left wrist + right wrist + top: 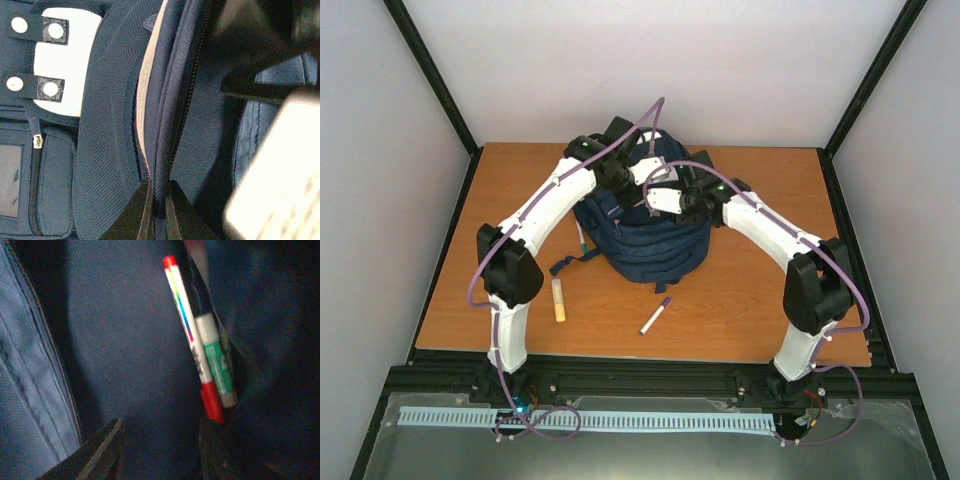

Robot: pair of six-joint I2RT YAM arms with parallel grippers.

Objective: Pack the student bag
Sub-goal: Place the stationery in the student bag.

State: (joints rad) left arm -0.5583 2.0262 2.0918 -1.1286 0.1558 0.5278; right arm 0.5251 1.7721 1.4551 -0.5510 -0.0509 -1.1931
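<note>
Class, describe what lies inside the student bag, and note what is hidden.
Inside the student bag, a red-capped marker and a green-labelled stick lie against blue fabric. Anything deeper is hidden by folds and shadow.

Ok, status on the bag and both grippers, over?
Left gripper shut on student bag rim. Right gripper open inside bag, red marker and green-labelled stick in there. Purple pen, glue stick on table, unpacked.

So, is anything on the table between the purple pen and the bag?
Nothing visible: the purple pen lies on the table just in front of the bag, and the yellow stick lies well aside.
</note>
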